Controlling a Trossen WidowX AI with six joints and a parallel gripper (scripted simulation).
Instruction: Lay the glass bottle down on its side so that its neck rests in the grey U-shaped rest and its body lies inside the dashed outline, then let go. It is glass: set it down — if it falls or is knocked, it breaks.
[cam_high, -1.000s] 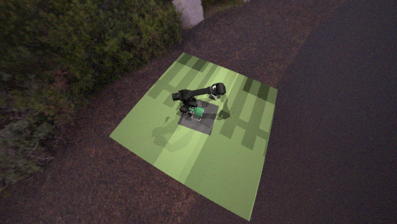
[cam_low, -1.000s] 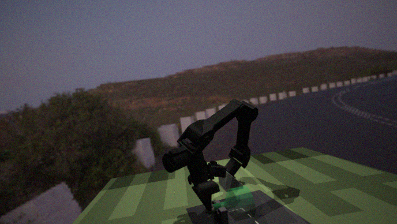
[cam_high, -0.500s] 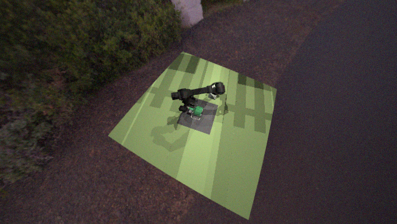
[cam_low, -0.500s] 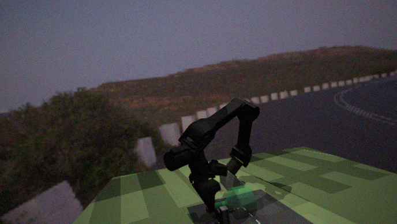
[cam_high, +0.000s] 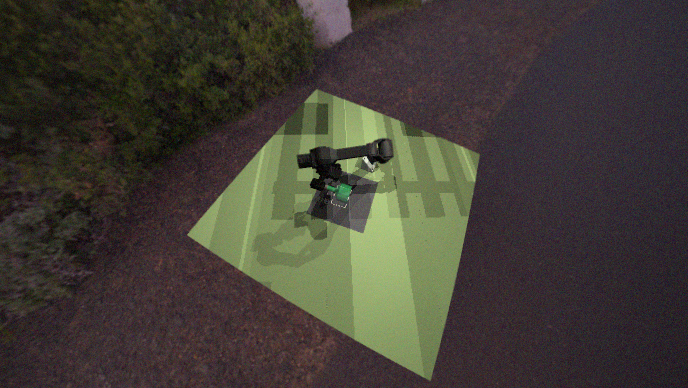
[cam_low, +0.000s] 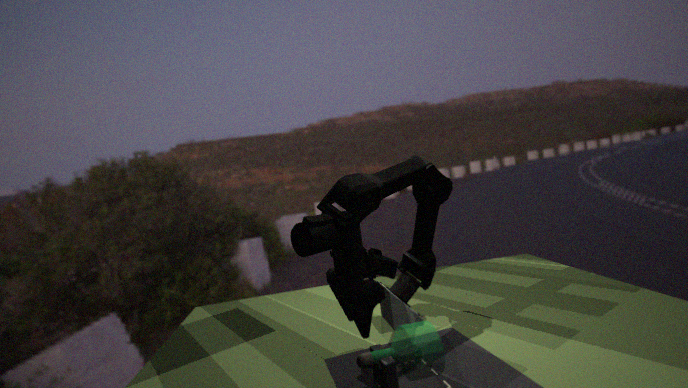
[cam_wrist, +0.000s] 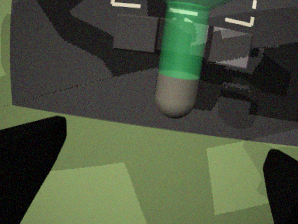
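Green glass bottle (cam_high: 343, 192) (cam_low: 416, 342) (cam_wrist: 182, 50) lies sideways, its neck apparently cradled by the grey U-shaped rest (cam_low: 386, 374) (cam_wrist: 135, 34); black parallel-jaw gripper (cam_low: 367, 320) (cam_wrist: 168, 144) spread wide, holding nothing.

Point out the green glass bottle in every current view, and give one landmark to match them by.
Top: the bottle is just left of centre, below the arm's long link.
Exterior: bottom edge, right of centre, below the open gripper.
Wrist: top centre, its capped neck pointing down the picture.
Shared landmark: the dark grey mat under the bottle.
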